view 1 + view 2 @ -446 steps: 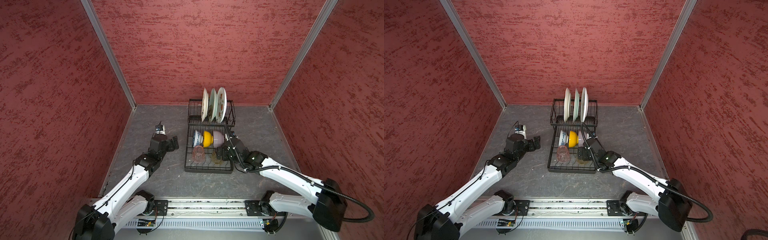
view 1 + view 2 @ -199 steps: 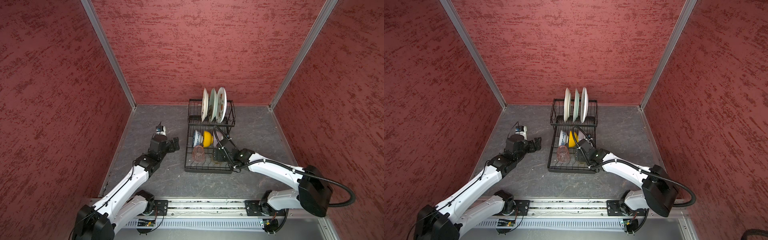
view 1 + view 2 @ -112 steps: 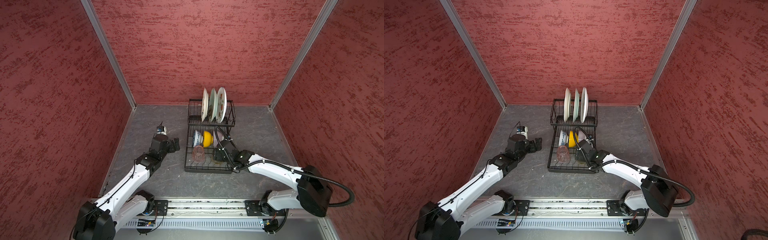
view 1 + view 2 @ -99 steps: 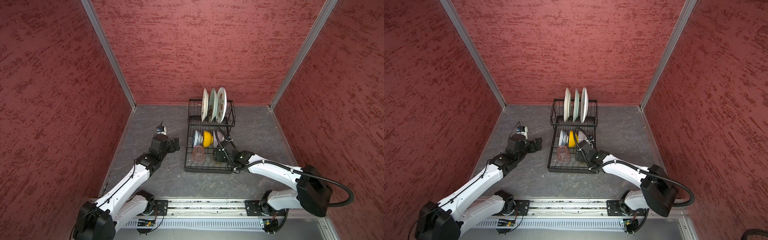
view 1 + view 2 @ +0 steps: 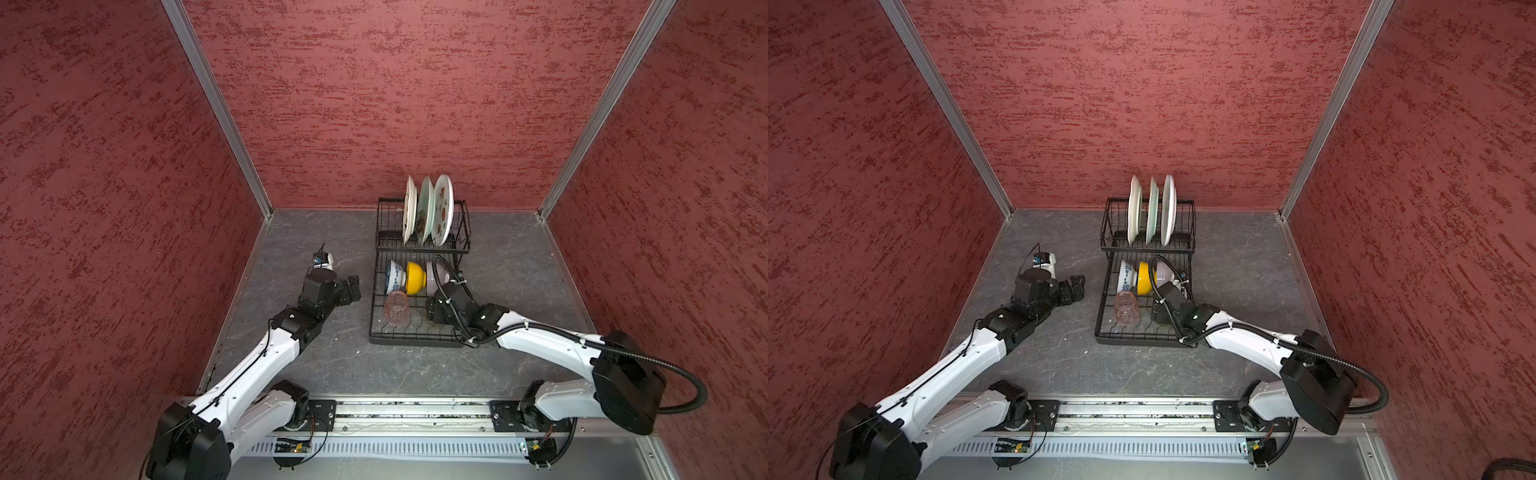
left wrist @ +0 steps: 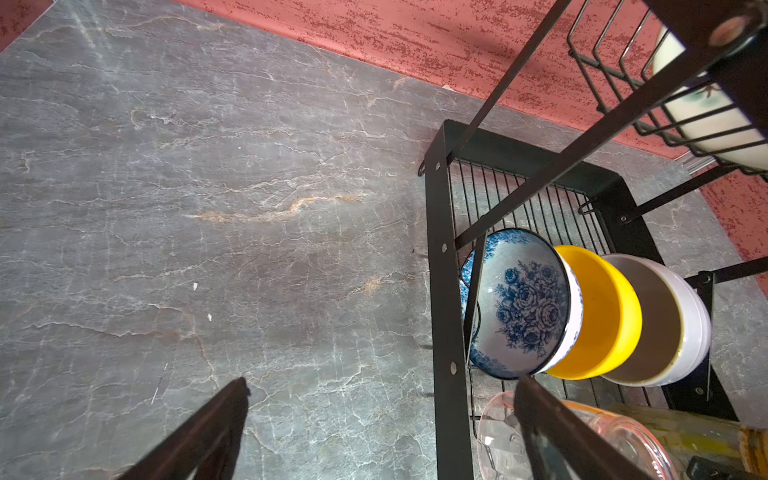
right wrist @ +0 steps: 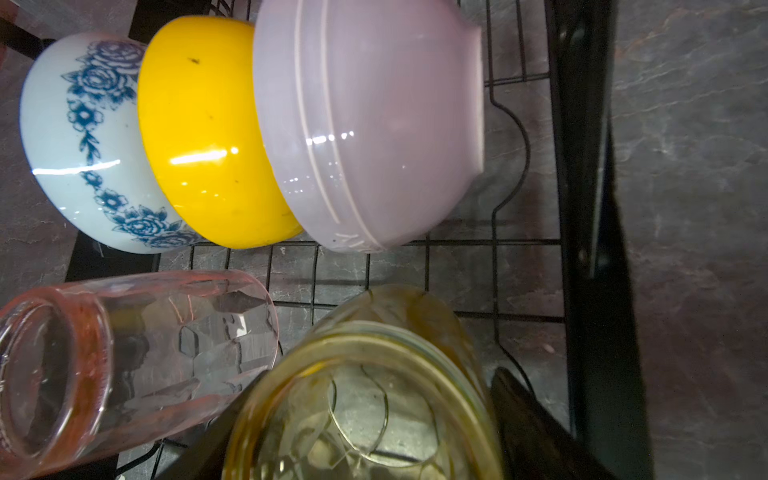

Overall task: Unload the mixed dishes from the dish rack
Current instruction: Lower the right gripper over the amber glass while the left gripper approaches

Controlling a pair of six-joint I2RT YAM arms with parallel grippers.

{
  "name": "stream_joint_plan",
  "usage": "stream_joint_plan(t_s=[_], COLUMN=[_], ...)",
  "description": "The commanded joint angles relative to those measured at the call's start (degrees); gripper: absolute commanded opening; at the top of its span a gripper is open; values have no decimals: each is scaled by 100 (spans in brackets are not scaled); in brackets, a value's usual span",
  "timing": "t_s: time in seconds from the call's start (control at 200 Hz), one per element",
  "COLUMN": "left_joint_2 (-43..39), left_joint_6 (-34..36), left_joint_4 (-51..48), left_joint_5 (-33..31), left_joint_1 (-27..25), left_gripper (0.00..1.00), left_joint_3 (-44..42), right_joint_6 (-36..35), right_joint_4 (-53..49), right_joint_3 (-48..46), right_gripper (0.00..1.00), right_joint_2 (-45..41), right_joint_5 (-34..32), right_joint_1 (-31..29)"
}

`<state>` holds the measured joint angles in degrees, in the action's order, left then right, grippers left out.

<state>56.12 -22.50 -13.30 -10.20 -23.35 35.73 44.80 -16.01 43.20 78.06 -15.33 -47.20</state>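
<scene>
The black wire dish rack (image 5: 415,341) (image 5: 1138,341) holds three upright plates (image 5: 424,216) in its back tier. On the front tier stand a blue-white bowl (image 5: 395,276) (image 6: 519,303), a yellow bowl (image 5: 415,277) (image 7: 199,133), a pale pink bowl (image 7: 370,124) and a pinkish glass (image 5: 397,307) (image 7: 124,353). My right gripper (image 5: 432,313) (image 7: 374,378) reaches into the front tier. Its fingers (image 7: 532,424) press both sides of the amber glass (image 7: 390,316), which rests on the rack. My left gripper (image 5: 353,291) (image 6: 382,379) hangs open and empty over the table, just left of the rack.
Grey marbled table (image 5: 332,365) inside red walls. The rack's black side frame (image 6: 446,332) is close to my left gripper. Bare tabletop lies left and right of the rack. A metal rail (image 5: 395,411) runs along the front edge.
My right gripper has pushed further over the front tier and its jaws have narrowed onto the amber glass. The left arm has stayed in place, still open.
</scene>
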Motion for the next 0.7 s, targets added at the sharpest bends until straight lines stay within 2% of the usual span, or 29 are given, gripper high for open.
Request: stream_joint_plan(t_s=[0.0, 0.351, 0.456, 0.601, 0.696], left_joint_2=[-20, -121, -342, -760, -987], left_joint_6=[-64, 8, 53, -15, -74], left_joint_4=[28, -183, -260, -357, -418], left_joint_5=[80, 314, 436, 614, 819], left_joint_1=[33, 41, 33, 15, -10], left_gripper=[100, 100, 99, 100, 100], left_joint_3=[-22, 137, 207, 182, 115], right_joint_6=[219, 440, 492, 512, 516], right_joint_4=[-36, 105, 192, 424, 660], right_joint_3=[-164, -387, -448, -544, -689], right_gripper=[73, 60, 56, 56, 52], right_joint_2=[21, -353, -473, -658, -828], right_joint_5=[76, -90, -119, -1, 140], right_joint_1=[-50, -52, -48, -49, -44])
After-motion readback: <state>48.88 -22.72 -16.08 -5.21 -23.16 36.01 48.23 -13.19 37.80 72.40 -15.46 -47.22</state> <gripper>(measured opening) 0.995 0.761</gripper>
